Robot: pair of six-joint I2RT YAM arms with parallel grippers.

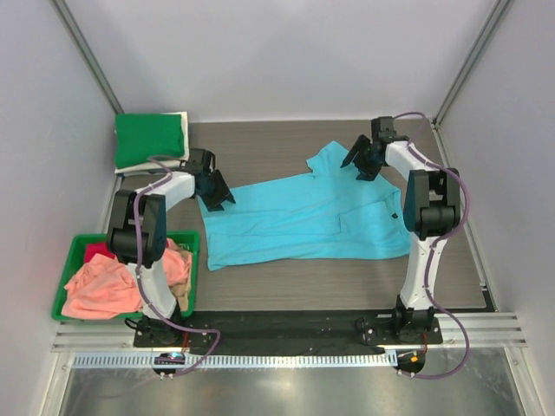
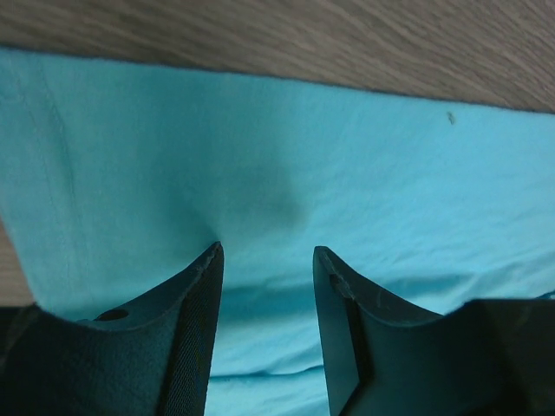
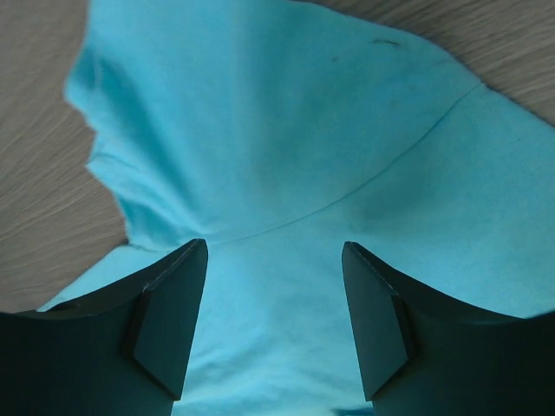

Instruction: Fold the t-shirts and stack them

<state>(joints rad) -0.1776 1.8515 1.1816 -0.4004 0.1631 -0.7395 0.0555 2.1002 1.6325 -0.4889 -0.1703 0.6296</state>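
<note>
Your left fingers stand partly apart with their tips down at the sky-blue t-shirt. A small pucker of cloth sits in the gap between them, and nothing is pinched. Your right fingers are spread wider over the same shirt, just short of a curved seam, and they grip nothing either. Whether either pair actually presses on the cloth you cannot tell from the wrist views.

From above, the left fingers sit at the shirt's far left corner and the right fingers at the sleeve on its far right. The shirt itself lies spread flat across the middle of the counter, between your two arms.

At the near left, just beside the left arm's base, stands the green bin. A salmon-pink shirt is heaped in it and spills over the near rim. A bit of a red shirt shows at the far end, and a tan shirt drapes at the right side.

In the far left corner a folded green shirt rests on a cream shirt, whose edge shows along the right side
</note>
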